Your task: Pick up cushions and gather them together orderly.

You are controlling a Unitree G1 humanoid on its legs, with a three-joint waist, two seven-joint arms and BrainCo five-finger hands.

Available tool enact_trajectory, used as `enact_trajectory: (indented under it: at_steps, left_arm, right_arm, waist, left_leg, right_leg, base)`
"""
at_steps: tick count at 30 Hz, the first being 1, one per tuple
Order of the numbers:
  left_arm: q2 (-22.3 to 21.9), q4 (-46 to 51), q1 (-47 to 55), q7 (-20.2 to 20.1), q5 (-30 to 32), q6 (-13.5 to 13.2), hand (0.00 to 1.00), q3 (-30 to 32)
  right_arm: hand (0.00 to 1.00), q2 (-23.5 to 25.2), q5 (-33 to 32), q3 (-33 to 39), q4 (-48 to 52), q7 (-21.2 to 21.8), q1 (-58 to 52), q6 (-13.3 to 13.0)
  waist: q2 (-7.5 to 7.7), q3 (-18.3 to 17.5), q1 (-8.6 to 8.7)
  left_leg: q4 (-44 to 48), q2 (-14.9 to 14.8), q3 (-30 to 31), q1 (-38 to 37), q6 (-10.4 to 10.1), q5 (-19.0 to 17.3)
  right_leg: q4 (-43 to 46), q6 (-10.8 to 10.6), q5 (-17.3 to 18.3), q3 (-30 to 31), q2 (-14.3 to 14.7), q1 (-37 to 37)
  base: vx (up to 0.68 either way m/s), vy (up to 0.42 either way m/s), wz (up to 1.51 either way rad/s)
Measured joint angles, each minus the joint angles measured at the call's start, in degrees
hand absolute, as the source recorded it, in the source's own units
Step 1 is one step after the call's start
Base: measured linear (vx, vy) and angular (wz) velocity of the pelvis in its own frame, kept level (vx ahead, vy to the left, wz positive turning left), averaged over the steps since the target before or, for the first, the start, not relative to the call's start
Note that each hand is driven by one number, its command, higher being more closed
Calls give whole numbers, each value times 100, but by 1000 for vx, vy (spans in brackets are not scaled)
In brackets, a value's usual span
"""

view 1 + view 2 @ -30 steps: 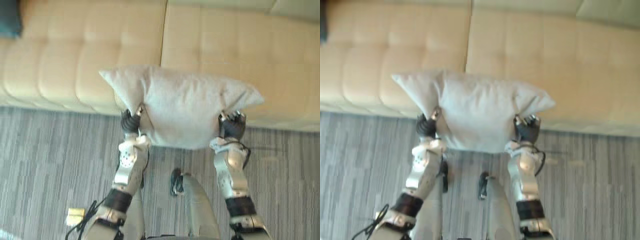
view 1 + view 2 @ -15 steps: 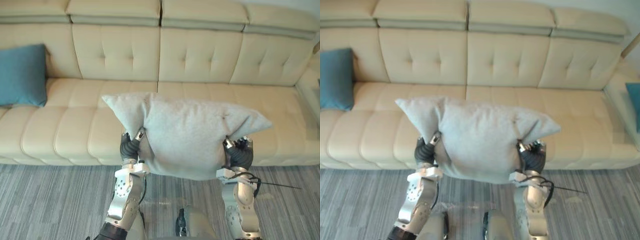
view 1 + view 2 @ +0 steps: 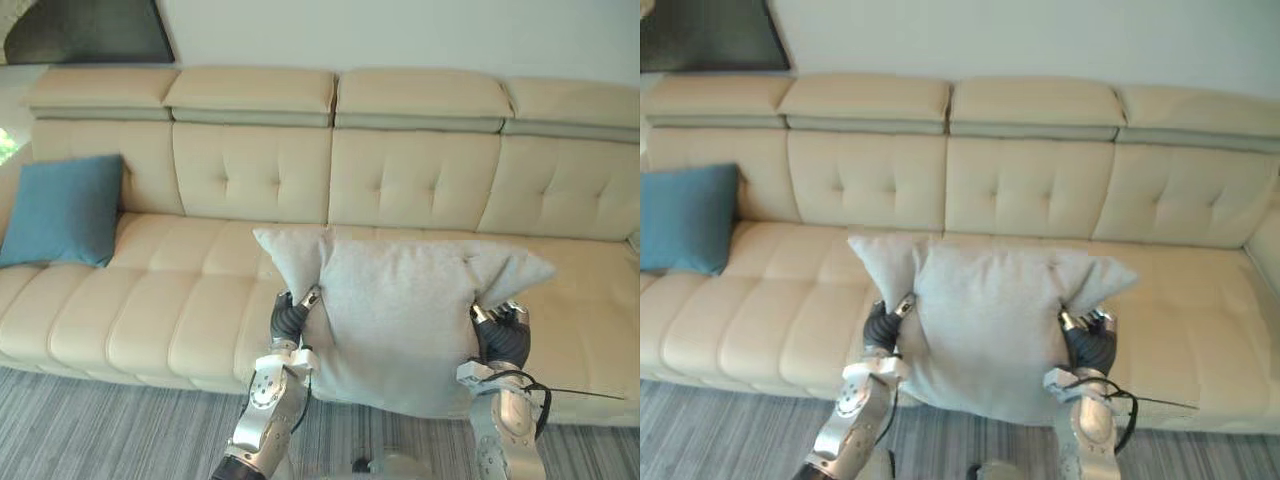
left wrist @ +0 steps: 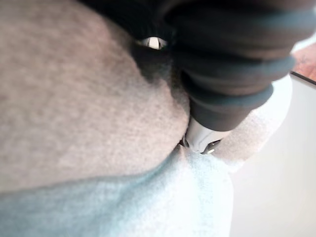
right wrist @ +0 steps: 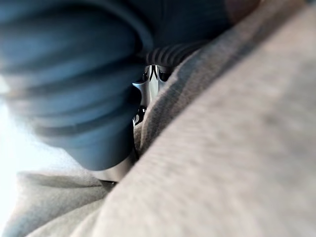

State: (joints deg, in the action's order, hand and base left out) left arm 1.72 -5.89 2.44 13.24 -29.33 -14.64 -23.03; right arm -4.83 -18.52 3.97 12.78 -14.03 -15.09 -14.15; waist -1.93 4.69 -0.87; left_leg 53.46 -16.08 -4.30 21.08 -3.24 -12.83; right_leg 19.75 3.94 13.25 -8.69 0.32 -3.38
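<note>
The grey cushion hung between the left robot hand and the right robot hand; clasped or only pressed, I could not tell. Soft, light: both sides seemed the best hold.

Matt woven-cloth cushion; smooth, leather-look sofa.

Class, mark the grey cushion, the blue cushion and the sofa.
grey cushion (image 3: pixel 400 320), left eye view, middle of its front face.
blue cushion (image 3: pixel 62 210), left eye view, its centre.
sofa (image 3: pixel 1020 185), right eye view, a backrest panel.
</note>
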Motion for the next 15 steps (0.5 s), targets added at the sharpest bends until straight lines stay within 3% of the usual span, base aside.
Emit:
enact_trajectory:
  at_steps: [3,4,5,6,8,15]
  left_arm:
    - [-97,0,-25,-3,2,9,100,-85]
    - [-97,1,-49,-4,2,2,100,-136]
    - [-31,0,-83,-10,4,0,100,-166]
    - [-9,-2,-118,-10,3,6,100,-187]
    - [19,-8,-120,-10,2,3,100,-197]
    - [167,-23,-178,-11,6,3,100,-213]
  right_arm:
    - [100,-5,3,126,20,-13,32,-45]
    - [100,-10,6,208,14,-13,42,-50]
    - [100,42,6,260,-30,-15,55,-41]
    - [100,157,6,287,-40,-26,33,-24]
    - [100,266,14,326,-96,-23,71,6]
    - [100,258,31,325,-551,-2,306,24]
  waist:
    - [-39,-121,-1]
    - [-112,-174,-10]
    - [-61,-218,14]
    - [96,-225,71]
    - [281,-228,14]
    - [405,-283,11]
  left_leg:
    - [-1818,55,-253,-251,11,127]
    - [-2454,102,-287,-371,-10,587]
    - [-2577,182,-280,-489,-181,480]
    - [-2752,365,-290,-576,-195,472]
    - [-3001,533,-464,-736,-195,473]
    - [-3240,795,-817,-832,-96,417]
  right_leg:
    - [-83,-24,6,8,-63,156]
    - [-18,-111,54,69,-31,146]
    - [50,-282,157,153,-102,150]
    - [138,-377,214,207,-280,100]
    - [187,-400,206,472,-430,46]
    - [-431,-771,1,980,-662,144]
  base:
    - [207,148,-7]
    - [141,168,-3]
    - [172,194,18]
    - [133,171,19]
    - [101,191,-1]
    - [-4,132,-22]
